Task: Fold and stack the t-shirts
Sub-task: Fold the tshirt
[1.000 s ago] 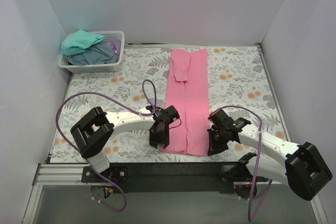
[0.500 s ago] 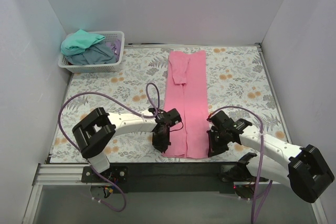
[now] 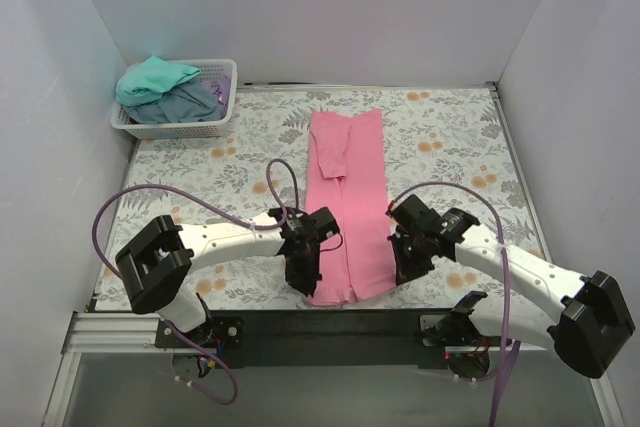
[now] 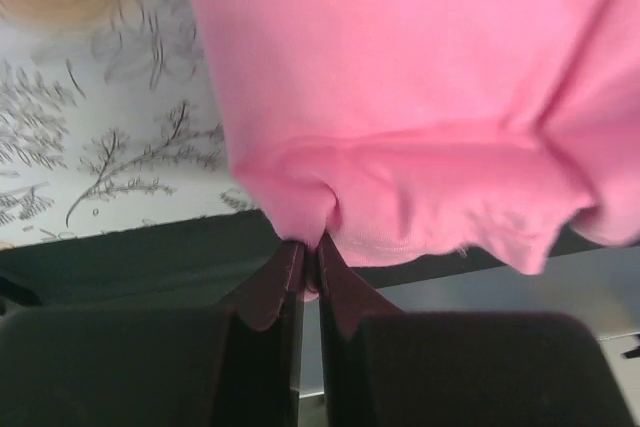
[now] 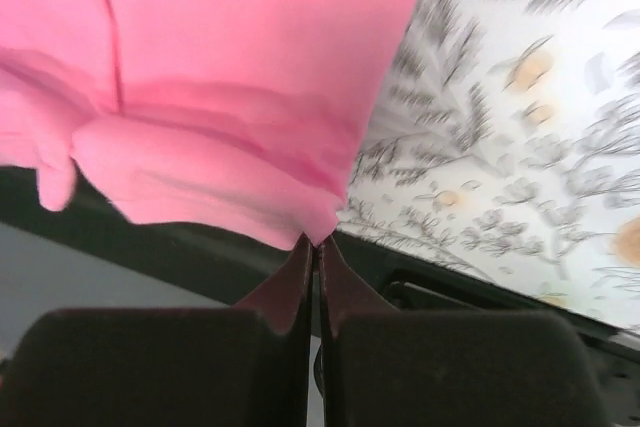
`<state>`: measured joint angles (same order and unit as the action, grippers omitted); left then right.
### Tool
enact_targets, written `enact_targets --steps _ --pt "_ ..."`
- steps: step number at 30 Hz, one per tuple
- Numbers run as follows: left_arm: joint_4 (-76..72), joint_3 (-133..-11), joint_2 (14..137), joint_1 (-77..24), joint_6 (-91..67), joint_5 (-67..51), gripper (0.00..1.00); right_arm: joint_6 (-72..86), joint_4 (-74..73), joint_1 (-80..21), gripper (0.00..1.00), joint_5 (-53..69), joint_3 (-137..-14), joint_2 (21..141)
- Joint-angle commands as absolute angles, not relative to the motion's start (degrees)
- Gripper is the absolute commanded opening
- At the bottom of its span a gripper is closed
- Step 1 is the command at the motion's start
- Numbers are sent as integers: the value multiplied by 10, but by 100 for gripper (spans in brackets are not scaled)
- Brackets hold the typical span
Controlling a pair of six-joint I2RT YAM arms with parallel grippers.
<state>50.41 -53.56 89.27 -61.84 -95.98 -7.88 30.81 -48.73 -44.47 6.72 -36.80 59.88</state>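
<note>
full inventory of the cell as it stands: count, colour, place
pink t-shirt: 1, pink, long folded strip down mid-table, near end pinched at both corners
teal t-shirt: 1, teal, on top in the basket
grey-blue t-shirt: 1, grey-blue, in the basket below the teal one
lilac cloth: 1, lilac, right side of the basket, mostly hidden
basket: 1, white lattice, far left corner of the table
table: 1, white with grey and orange floral print
cables: 2, purple, one looping over each arm
left pincer: 1, black, shut on the pink t-shirt's near left corner
right pincer: 1, black, shut on its near right corner
</note>
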Motion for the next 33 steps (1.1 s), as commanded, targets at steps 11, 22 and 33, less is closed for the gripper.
enact_targets --steps 11,22,33 --pt "440 -746 964 -406 -841 35 0 126 -476 -296 1 -48 -719 822" --pt "370 -811 1016 -338 -796 59 0 84 -454 -242 1 -19 -856 946" --pt "325 -875 1118 -307 -759 44 0 69 -403 -203 1 15 -887 1042"
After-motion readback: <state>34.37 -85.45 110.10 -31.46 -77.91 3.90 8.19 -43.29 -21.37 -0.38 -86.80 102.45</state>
